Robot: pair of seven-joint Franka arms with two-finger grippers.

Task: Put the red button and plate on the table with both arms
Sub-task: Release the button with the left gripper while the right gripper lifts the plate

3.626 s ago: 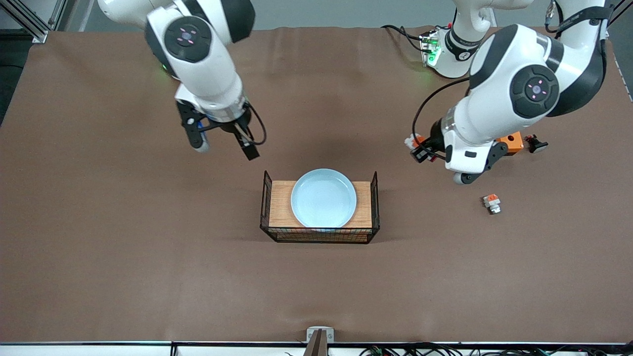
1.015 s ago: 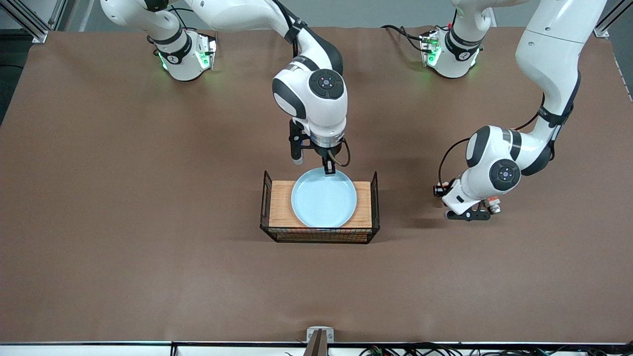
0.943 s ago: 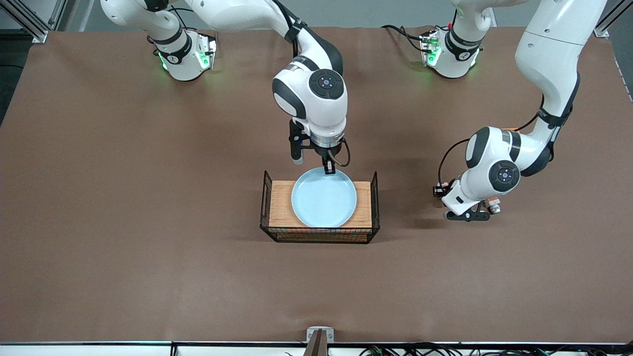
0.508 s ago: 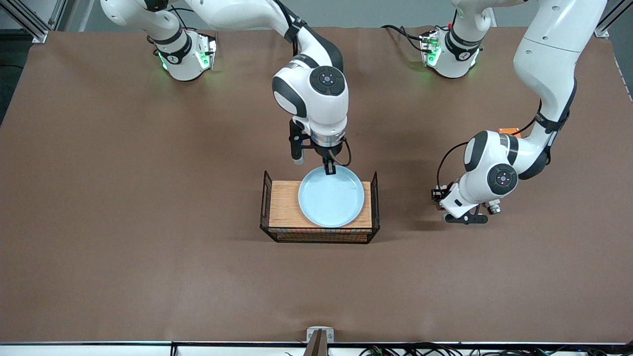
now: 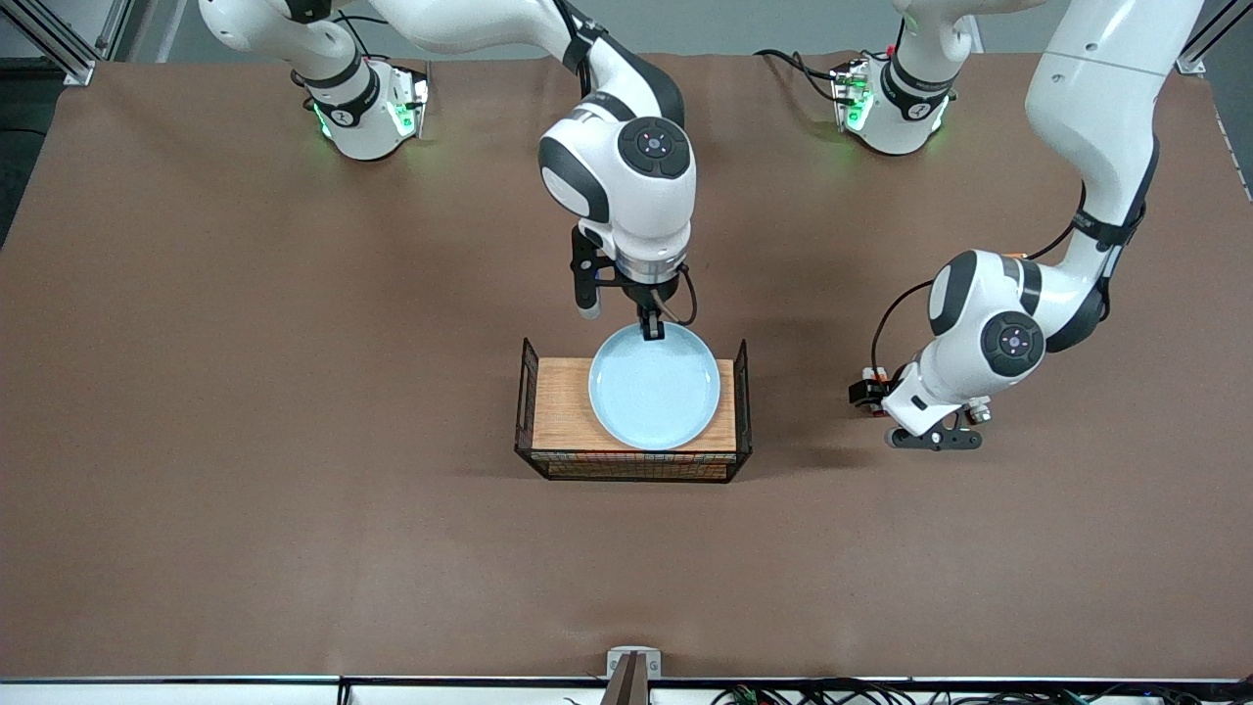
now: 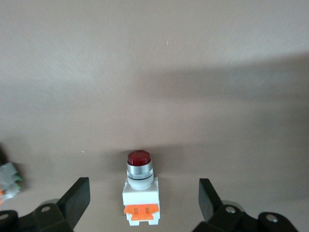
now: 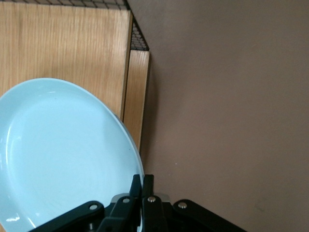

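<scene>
Even, soft light falls from overhead, bright enough, with no hard glare on the matte brown table (image 5: 294,490). Each arm throws a faint, diffuse shadow on the sheet beneath it. Green lamps glow on the arm bases. The plate (image 5: 654,386) carries a mild sheen. In the left wrist view the red button (image 6: 140,186) is slightly soft, with a broad shadow band above it.

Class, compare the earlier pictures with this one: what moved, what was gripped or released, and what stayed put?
The right gripper closed on the plate rim and lifted that edge, shifting the plate toward the left arm's end. The left gripper opened, leaving the red button lying on its side on the table. The wooden tray stayed put.
</scene>
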